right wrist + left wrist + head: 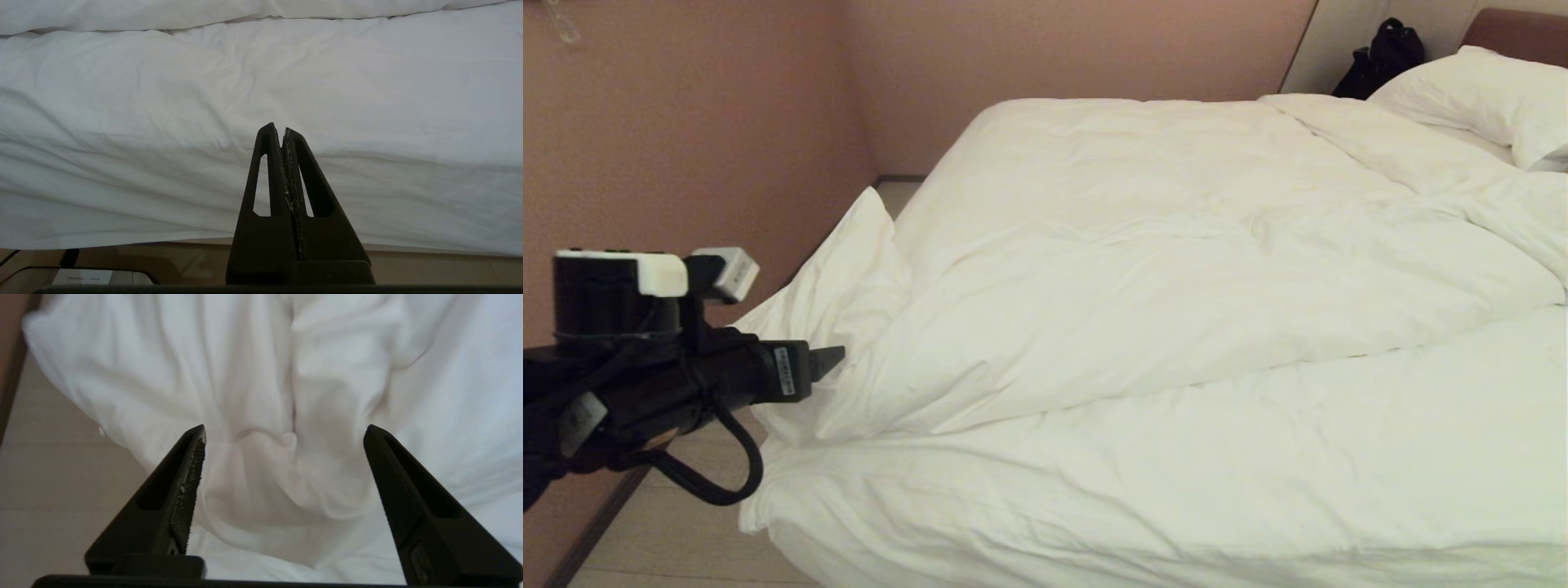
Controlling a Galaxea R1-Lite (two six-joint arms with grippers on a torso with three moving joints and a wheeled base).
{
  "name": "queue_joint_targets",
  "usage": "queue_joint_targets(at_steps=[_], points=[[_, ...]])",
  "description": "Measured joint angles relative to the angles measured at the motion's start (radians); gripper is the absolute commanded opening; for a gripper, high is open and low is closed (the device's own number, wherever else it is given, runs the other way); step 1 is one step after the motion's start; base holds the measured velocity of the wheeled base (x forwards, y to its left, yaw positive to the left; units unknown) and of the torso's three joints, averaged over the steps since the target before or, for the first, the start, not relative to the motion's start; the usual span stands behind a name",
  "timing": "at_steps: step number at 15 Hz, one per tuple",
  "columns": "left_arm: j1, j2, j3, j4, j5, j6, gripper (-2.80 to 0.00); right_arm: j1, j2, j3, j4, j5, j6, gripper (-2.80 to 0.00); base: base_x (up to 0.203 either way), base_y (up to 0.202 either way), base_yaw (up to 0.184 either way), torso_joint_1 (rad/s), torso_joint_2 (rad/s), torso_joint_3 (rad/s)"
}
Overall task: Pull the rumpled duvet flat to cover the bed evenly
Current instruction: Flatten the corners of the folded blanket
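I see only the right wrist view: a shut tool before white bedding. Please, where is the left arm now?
Observer: The left tool is at the foot-left corner of the bed, level with the duvet corner.
Operator: Is it holding the duvet?
Observer: No. In the left wrist view its fingers stand wide apart, with bunched fabric between them but not pinched.
Operator: Does the duvet cover the bed evenly?
Observer: Not yet. On the near side a strip of sheet lies bare, and the duvet's corner is crumpled.
Operator: Anything near the headboard?
Observer: A pillow, and a black bag behind it.
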Motion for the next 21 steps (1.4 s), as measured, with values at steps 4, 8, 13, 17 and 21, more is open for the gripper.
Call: queue_joint_targets(at_steps=[4, 8, 13, 17, 21], points=[[0.0, -0.122, -0.018, 0.029, 0.001, 0.001, 0.0, 0.0, 0.0, 0.0, 0.0, 0.0, 0.001, -2.8, 0.0, 0.0, 0.0, 0.0, 0.0, 0.0], [0.0, -0.157, -0.035, 0.022, 0.001, 0.0, 0.0, 0.0, 0.0, 0.0, 0.0, 0.0, 0.0, -2.8, 0.0, 0.0, 0.0, 0.0, 0.0, 0.0], [0.001, -0.119, -0.092, 0.015, -0.001, -0.01, -2.8, 0.0, 0.0, 0.0, 0.0, 0.0, 0.0, -2.8, 0.0, 0.0, 0.0, 0.0, 0.0, 0.0], [0.026, -0.026, -0.174, -0.005, -0.003, -0.058, -2.8, 0.0, 0.0, 0.0, 0.0, 0.0, 0.0, -2.8, 0.0, 0.0, 0.0, 0.0, 0.0, 0.0], [0.087, 0.175, -0.366, -0.087, -0.036, -0.045, -2.8, 0.0, 0.0, 0.0, 0.0, 0.0, 0.001, -2.8, 0.0, 0.0, 0.0, 0.0, 0.0, 0.0]])
